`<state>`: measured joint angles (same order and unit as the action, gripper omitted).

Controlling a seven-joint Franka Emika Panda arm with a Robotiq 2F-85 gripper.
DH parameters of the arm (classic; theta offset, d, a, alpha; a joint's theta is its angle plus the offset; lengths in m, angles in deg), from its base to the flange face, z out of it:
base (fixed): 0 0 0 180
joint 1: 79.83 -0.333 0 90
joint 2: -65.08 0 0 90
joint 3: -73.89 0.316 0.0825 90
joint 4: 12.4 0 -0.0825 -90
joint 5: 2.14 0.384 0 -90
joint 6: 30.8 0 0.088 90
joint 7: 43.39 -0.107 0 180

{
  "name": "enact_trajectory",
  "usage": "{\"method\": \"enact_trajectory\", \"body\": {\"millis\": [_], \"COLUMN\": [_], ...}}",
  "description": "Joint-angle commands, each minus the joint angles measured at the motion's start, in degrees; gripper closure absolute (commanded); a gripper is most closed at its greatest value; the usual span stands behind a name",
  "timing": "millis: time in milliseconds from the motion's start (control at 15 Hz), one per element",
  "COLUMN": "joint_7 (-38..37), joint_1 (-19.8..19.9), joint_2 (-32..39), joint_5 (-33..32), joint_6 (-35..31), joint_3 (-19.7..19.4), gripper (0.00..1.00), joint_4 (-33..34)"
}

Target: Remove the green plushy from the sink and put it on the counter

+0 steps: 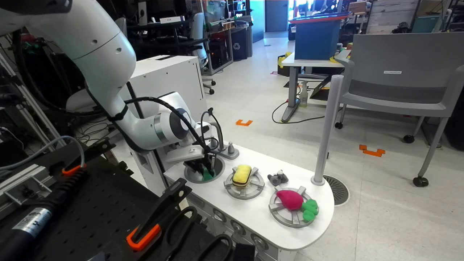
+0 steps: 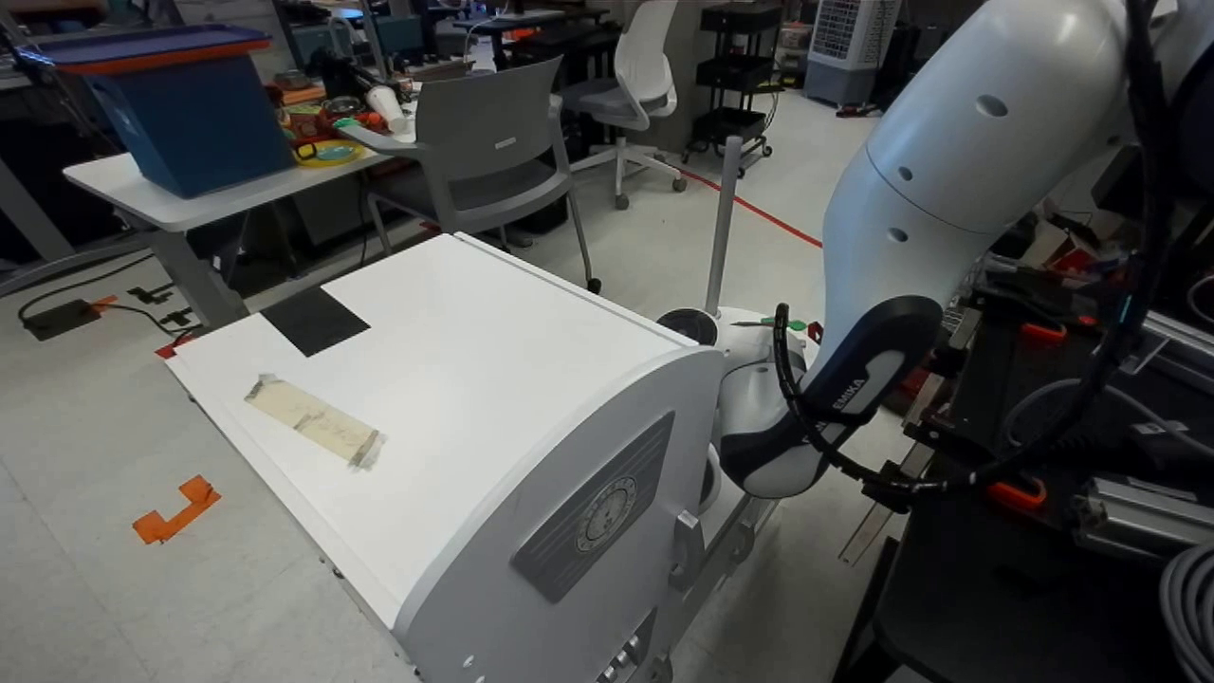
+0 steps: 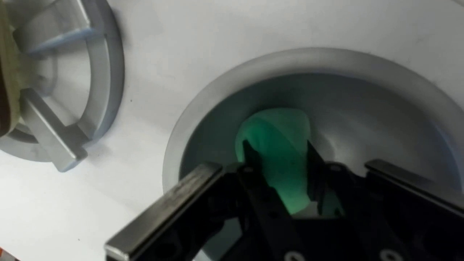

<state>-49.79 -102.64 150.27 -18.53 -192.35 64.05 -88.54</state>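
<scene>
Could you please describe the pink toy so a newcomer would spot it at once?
Find the white counter with an upright grey pole. On the grey burner nearest the pole lies the pink toy. Unlike the yellow toy and grey object nearby, it ends in green lobes.
</scene>
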Motion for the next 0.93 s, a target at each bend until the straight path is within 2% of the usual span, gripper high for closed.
{"method": "enact_trajectory", "body": {"millis": [0,67,133,333,600,867], "joint_7": [1.34,1.92,2.61,3.5,3.6,2.7], "joint_1": [-0.11,0.1,0.56,2.66,5.77,9.6], "joint_2": [-0.67,-2.15,-4.48,-11.37,-19.78,-27.76], "joint_5": [-0.59,-0.71,-0.71,0.41,1.98,4.8], "joint_6": [-0.11,-0.33,-0.26,3.62,5.83,13.91], "joint_3": [0.64,1.28,2.23,4.47,5.48,5.66], "gripper": [0.97,0.99,0.95,0.96,0.96,0.96], "joint_4": [-1.14,-3.12,-6.22,-14.95,-23.21,-29.73]}}
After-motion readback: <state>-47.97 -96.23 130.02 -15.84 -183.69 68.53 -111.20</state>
